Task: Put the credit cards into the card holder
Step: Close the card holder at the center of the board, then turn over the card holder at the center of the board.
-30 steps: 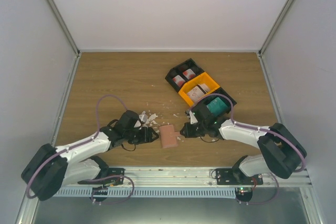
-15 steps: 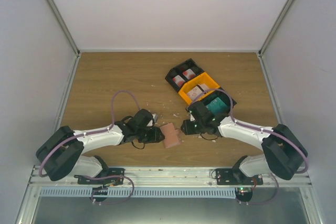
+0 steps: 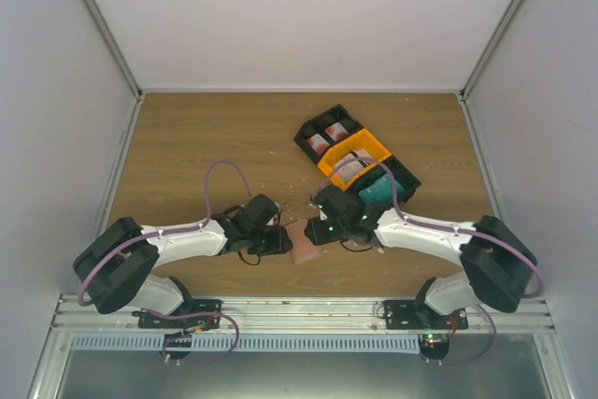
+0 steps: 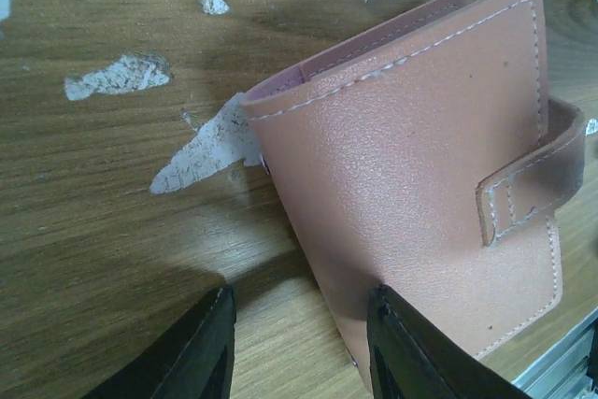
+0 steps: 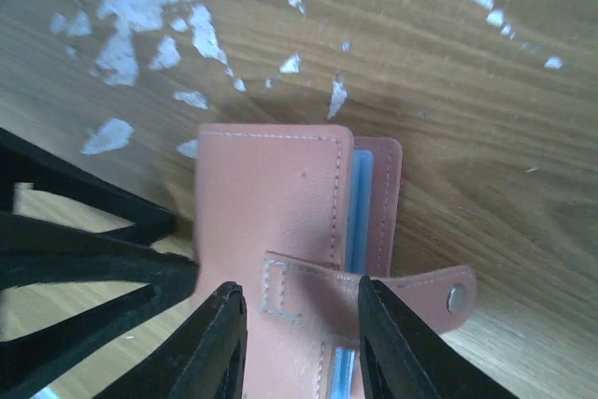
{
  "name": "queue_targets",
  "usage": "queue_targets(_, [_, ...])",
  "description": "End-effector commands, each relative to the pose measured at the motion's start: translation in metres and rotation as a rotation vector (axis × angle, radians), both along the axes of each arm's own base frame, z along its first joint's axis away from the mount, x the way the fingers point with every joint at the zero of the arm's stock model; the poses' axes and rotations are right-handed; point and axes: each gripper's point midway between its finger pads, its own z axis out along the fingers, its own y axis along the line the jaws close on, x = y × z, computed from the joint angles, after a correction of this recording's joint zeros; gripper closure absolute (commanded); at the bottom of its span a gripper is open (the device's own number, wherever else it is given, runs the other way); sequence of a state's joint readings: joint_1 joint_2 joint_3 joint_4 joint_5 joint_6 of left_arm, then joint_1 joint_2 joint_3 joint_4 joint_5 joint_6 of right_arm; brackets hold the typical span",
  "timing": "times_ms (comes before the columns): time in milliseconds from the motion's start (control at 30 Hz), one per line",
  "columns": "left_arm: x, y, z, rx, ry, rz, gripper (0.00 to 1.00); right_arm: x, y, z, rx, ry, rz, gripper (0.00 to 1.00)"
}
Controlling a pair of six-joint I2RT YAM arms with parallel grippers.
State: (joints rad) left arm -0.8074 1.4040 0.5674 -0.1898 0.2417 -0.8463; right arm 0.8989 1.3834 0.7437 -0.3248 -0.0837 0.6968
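card holder [image 3: 305, 249] lies on the wooden table [image 3: 206, 137], front-centre, directly between the two grippers

left gripper [image 4: 301, 324]: jaws apart, straddling the holder's near corner. one finger overlaps the pink face. the other is out over the wood, with bare table showing between it and the holder's edge, so no clamp visible

right gripper [image 5: 301, 324]: jaws apart too, over the holder from the opposite side. closure strap [image 5: 308, 292] runs across between its fingers. the snap [image 5: 457, 298] end pokes out past one finger, unfastened. can't tell whether the tips touch the leather

holder looks partly open: top flap sits off the back flap along one side, with a pale blue strip [image 5: 353, 198] in the gap. can't tell if that's lining or a card edge. from the right wrist, the left gripper's fingertips sit against the holder's far edge

credit cards [image 3: 381, 193]: the visible ones are all in the bins. teal ones are in the near black bin [image 3: 412, 181], partly hidden by the right arm. white/red ones are in the orange bin [image 3: 381, 149] next to it and in the far black bin [image 3: 308, 128]. the three bins touch in a diagonal row behind the right gripper

white crumbs [image 4: 117, 77] are scattered on the wood around the holder, one large flake [image 4: 210, 147] right against its edge
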Motion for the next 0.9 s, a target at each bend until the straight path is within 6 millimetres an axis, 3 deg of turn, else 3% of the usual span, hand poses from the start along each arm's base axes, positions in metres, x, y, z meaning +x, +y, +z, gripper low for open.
queue_targets(0, [0.001, 0.001, -0.005, 0.023, -0.001, 0.013, 0.57, -0.001, 0.007, -0.024, -0.063, 0.033, 0.021, 0.68])
queue_targets(200, [-0.004, -0.001, -0.007, -0.018, 0.021, 0.021, 0.49, -0.006, -0.02, -0.06, -0.204, 0.088, -0.048, 0.78])
queue_targets(400, [-0.011, -0.011, -0.008, -0.12, 0.068, 0.042, 0.44, -0.021, -0.027, -0.079, -0.185, 0.157, -0.052, 0.8])
queue_targets(633, [-0.003, -0.021, -0.005, -0.21, 0.049, 0.094, 0.46, -0.027, -0.029, -0.082, -0.015, 0.218, -0.072, 0.79])
queue_targets(733, [0.002, -0.016, -0.011, -0.198, 0.015, 0.108, 0.49, -0.028, -0.032, -0.081, 0.054, 0.238, -0.075, 0.79])
queue_targets(867, [0.004, -0.026, -0.004, -0.264, -0.031, 0.057, 0.56, -0.028, -0.033, -0.076, 0.123, 0.251, -0.063, 0.79])
